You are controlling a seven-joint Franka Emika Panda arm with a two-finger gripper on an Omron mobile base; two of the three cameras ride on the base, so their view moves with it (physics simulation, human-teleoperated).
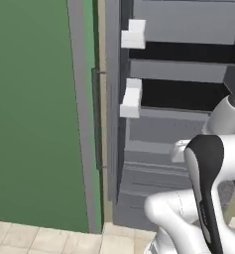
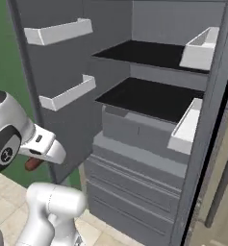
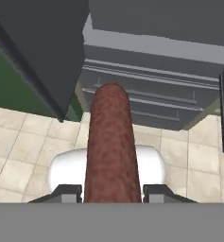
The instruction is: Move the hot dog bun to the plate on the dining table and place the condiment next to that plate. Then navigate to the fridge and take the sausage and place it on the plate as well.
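The sausage (image 3: 111,142), a dark reddish-brown cylinder, sticks straight out between my two finger tips, and my gripper (image 3: 112,191) is shut on it. In the right base view its end (image 2: 32,164) pokes out below the white hand at the left, in front of the open fridge (image 2: 149,134). The fridge is dark grey, with black inner shelves (image 2: 151,98) and grey drawers (image 3: 151,90) low down. The hand is tilted down towards the tiled floor in front of the fridge's drawers.
Both fridge doors stand open: the left one carries white bins (image 2: 69,91) and the right one more bins (image 2: 185,127). A green wall (image 1: 29,114) runs beside the fridge on the left. Beige floor tiles (image 3: 19,146) lie below.
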